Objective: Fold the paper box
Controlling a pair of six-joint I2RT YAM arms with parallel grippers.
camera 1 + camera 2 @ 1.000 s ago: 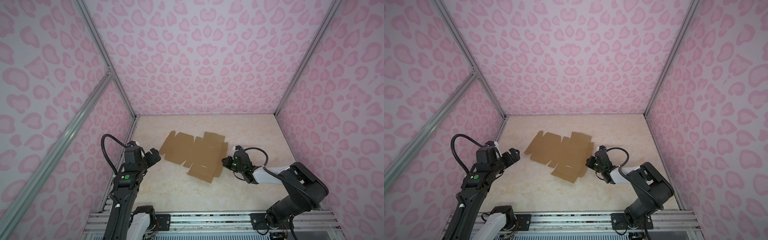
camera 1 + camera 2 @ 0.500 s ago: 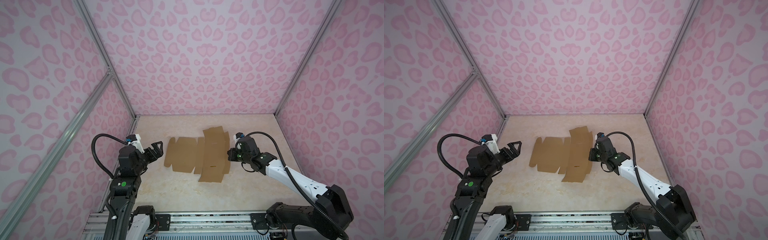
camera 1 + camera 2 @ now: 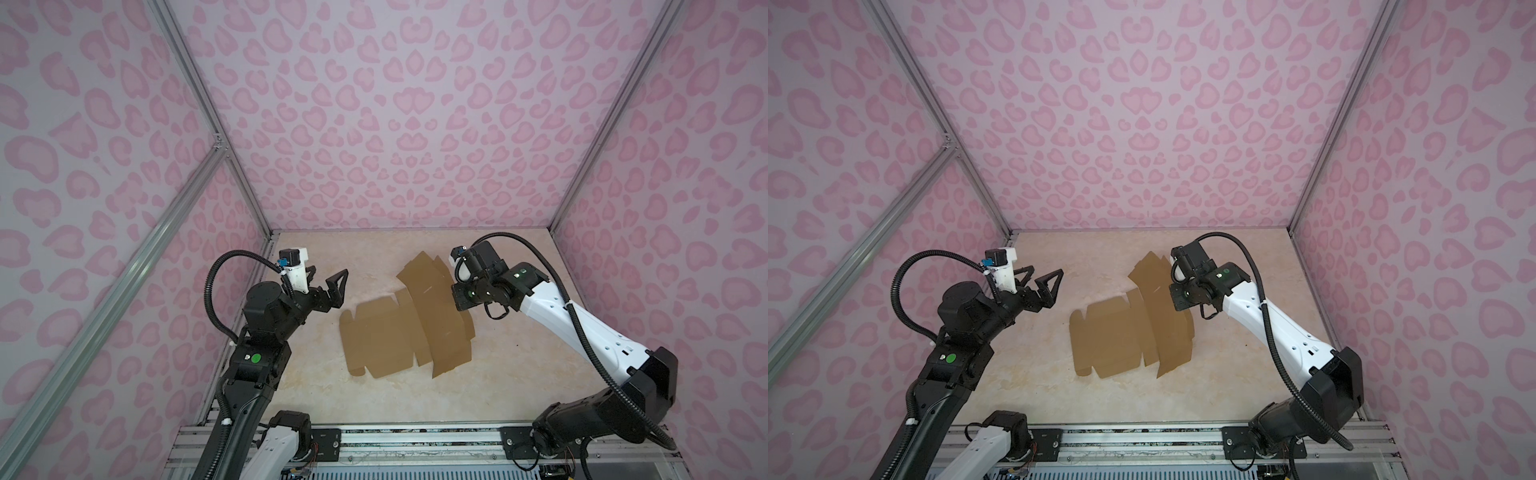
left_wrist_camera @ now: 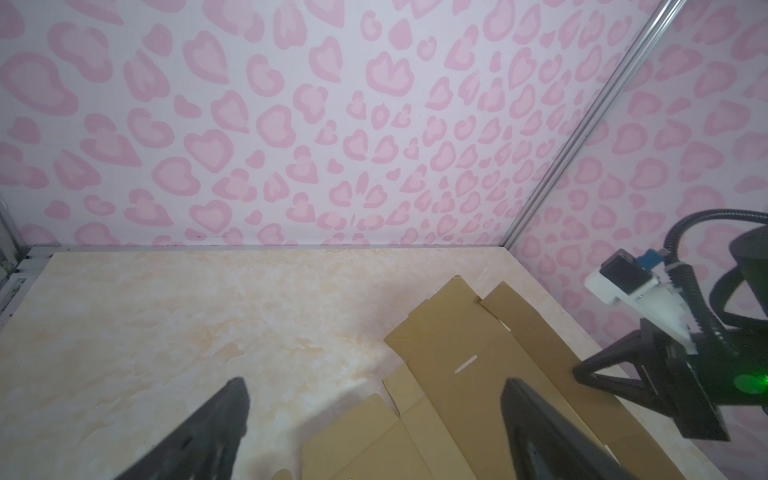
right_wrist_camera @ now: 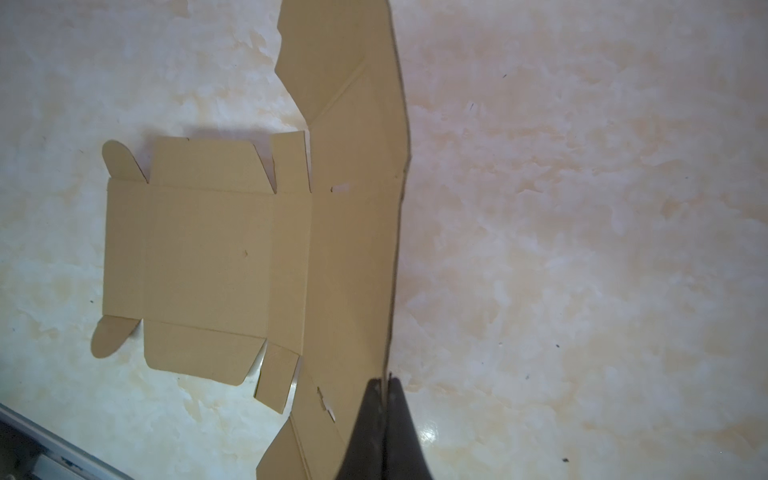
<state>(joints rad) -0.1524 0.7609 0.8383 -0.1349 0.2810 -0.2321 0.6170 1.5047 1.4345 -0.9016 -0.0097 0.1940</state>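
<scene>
A brown cardboard box blank (image 3: 409,328) is seen mid-table in both top views, still unfolded, its right-hand strip raised off the marble-look tabletop (image 3: 332,399) by the right gripper (image 5: 384,388), whose jaws are pinched together on that strip's outer edge. The raised strip's long axis runs front to back. The flat panels and rounded tabs lie toward the left gripper (image 3: 1038,282), which is held wide apart and empty well above the tabletop, and is judged the nearer for the next fold.
</scene>
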